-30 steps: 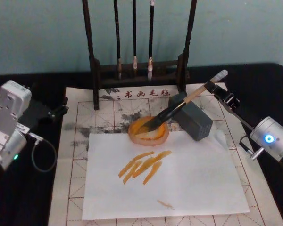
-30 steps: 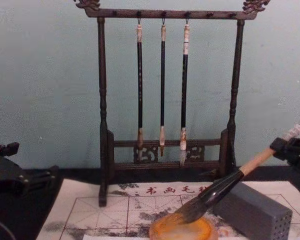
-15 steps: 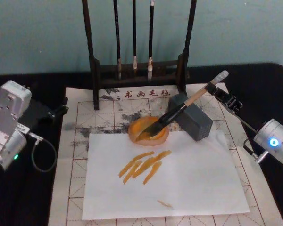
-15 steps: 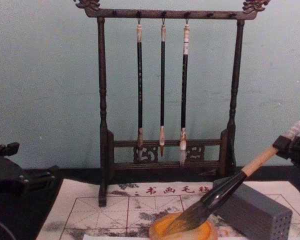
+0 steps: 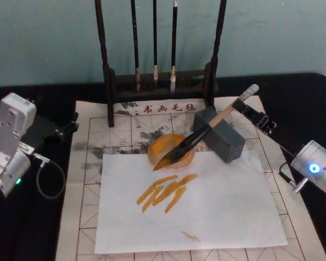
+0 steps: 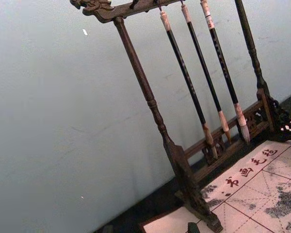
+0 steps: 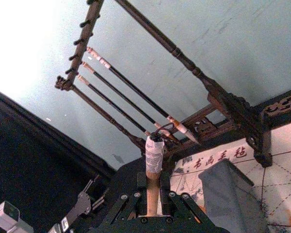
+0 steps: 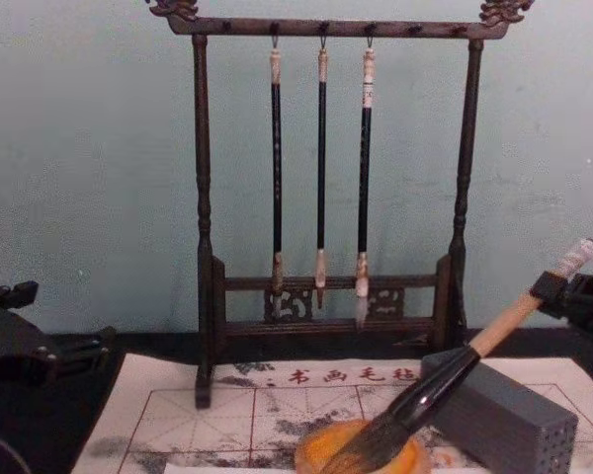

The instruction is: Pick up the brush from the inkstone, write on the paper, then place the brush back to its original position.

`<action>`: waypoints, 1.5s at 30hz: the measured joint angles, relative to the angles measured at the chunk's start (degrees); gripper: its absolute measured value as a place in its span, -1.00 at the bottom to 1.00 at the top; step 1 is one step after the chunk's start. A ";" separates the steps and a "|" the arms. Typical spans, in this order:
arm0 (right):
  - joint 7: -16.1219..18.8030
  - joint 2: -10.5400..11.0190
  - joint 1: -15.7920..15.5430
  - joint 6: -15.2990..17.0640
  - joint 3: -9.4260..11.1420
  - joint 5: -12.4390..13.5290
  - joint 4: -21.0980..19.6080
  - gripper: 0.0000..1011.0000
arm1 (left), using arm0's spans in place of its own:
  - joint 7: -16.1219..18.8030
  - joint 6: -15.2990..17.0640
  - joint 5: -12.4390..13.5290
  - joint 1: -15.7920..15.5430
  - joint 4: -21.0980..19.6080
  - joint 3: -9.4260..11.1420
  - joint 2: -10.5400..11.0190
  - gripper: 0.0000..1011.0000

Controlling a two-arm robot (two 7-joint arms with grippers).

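The brush (image 5: pixel 206 128) slants down from its white end cap to dark bristles that lie across the front edge of the round orange inkstone (image 5: pixel 164 145). Its black shaft crosses the corner of a grey block (image 5: pixel 223 140). My right gripper (image 5: pixel 243 104) is shut on the pale handle just below the cap, as the right wrist view (image 7: pixel 153 196) and chest view (image 8: pixel 551 287) also show. The bristles (image 8: pixel 368 449) rest low on the inkstone (image 8: pixel 321 446). The paper (image 5: pixel 87 179), cream with a red grid, lies under everything. My left gripper (image 5: pixel 57 130) is parked at the left, off the paper.
A white sheet (image 5: pixel 223 206) with orange strokes lies on the paper in front of the inkstone. A dark wooden rack (image 5: pixel 106 65) with three thin hanging brushes (image 8: pixel 321 168) stands at the back. The table around is black.
The brush has slid forward and down: its bristle tip moved from the middle of the inkstone to its front edge. My right gripper came slightly forward with it. The left arm stayed still.
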 joint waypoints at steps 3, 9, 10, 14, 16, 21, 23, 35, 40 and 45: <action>0.13 0.13 0.13 -0.01 -0.51 -0.17 -0.20 -0.65 | 0.00 0.00 0.00 0.00 0.00 0.00 0.00 0.98; 0.25 0.11 0.76 0.35 -1.63 -0.49 -0.26 -0.65 | 0.00 0.00 0.00 0.00 0.00 0.00 0.00 0.98; 0.27 0.10 0.85 0.41 -1.75 -0.51 -0.25 -0.65 | 0.00 0.00 0.00 0.00 0.00 -0.01 0.00 0.98; 0.51 -0.02 1.55 0.89 -2.78 -1.03 -0.09 -0.66 | 0.00 0.00 0.00 0.00 0.00 0.00 0.00 0.98; 0.55 -0.08 1.77 0.99 -3.14 -1.31 0.00 -0.66 | 0.00 0.00 0.00 0.00 0.00 0.00 0.00 0.98; 0.47 -0.27 2.50 1.49 -4.16 -2.05 0.35 -0.65 | 0.00 0.00 0.00 0.00 0.00 0.00 0.00 0.98; 0.32 -0.38 2.89 1.70 -4.60 -2.43 0.63 -0.66 | 0.00 0.00 0.00 0.00 0.00 0.00 0.00 0.98; 0.60 -1.07 4.47 2.03 -6.62 -5.33 2.15 -0.66 | 0.00 0.00 0.00 0.00 0.00 0.00 0.00 0.98; 0.90 -1.47 4.91 2.28 -6.90 -6.03 2.69 -0.65 | 0.00 0.00 0.00 0.00 0.00 0.00 0.00 0.98; 1.05 -1.68 5.06 2.45 -6.99 -6.38 2.83 -0.66 | 0.00 0.00 0.00 0.00 0.00 0.00 0.00 0.98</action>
